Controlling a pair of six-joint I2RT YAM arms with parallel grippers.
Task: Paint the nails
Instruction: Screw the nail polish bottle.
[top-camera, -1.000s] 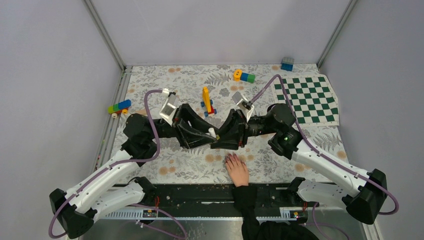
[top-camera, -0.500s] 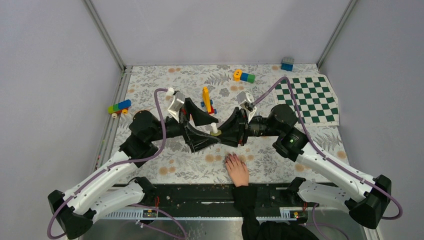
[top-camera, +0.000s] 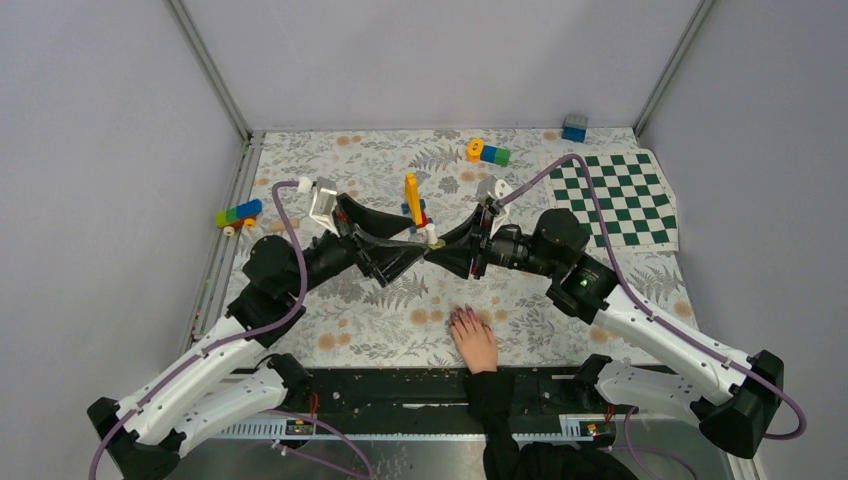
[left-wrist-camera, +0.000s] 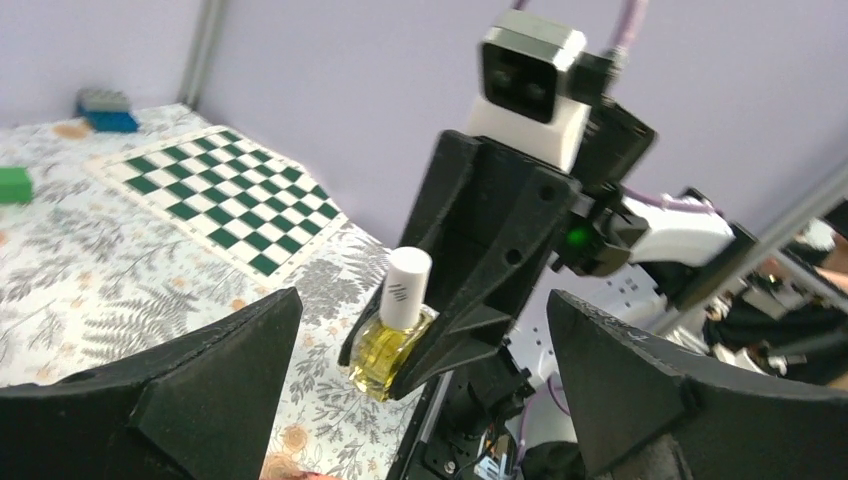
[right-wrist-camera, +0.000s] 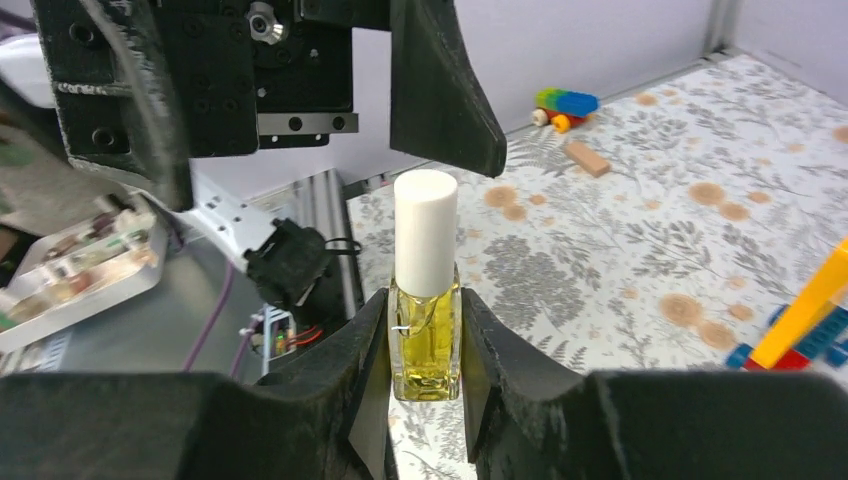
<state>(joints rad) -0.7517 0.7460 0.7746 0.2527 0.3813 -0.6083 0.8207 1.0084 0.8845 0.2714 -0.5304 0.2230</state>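
Nails (top-camera: 462, 316): dark, they look polished. Sleeve (top-camera: 497, 400) behind hand (top-camera: 475, 342) cut off at btm edge. Bottle (top-camera: 431, 237) beyond hand: mostly hidden in top view.

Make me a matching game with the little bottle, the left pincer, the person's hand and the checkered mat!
Things:
1. little bottle
2. left pincer
3. person's hand
4. checkered mat

Where or how:
a. wide open, holding nothing
b. lying flat at the near edge of the table
c. clamped upright in the right pincer
d. spread out at the far right of the table

Pairs: 1-c, 2-a, 3-b, 4-d
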